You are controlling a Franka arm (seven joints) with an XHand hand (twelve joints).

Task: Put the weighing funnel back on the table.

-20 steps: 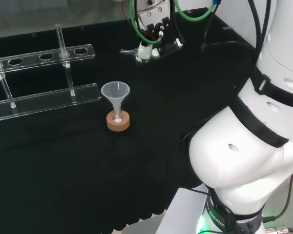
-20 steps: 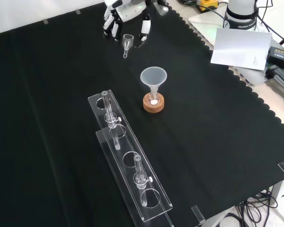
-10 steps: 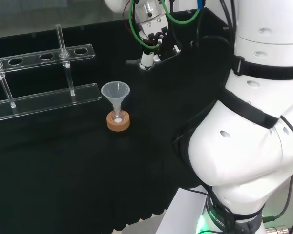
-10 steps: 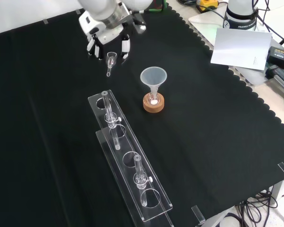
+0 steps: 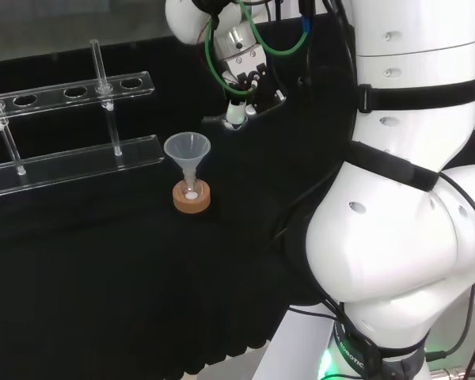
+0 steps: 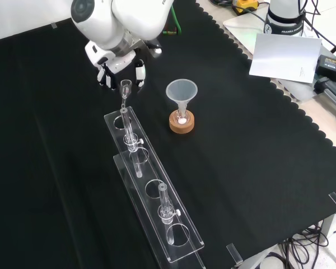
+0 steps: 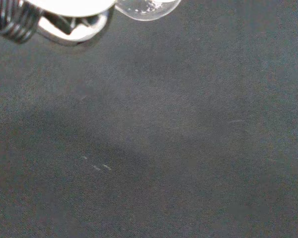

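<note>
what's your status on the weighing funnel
Hand shut on weighing funnel, stem sideways. Not yet on the cloth. Test tube rack end close below it in front view.

The cloth (image 6: pixel 257 168) on the table is black and matt, with a fine woven grain up close; the weighing funnel (image 6: pixel 125 87) looks like clear, shiny glass or plastic; the funnel (image 6: pixel 181 91) is cloudier, more translucent; the cork ring (image 6: pixel 182 124) under it is dull and rough; the rack (image 6: pixel 150 204) is glossy clear acrylic; the arm links (image 5: pixel 396 253) and the hand (image 6: pixel 119 60) have smooth, glossy white plastic shells with black bits.
</note>
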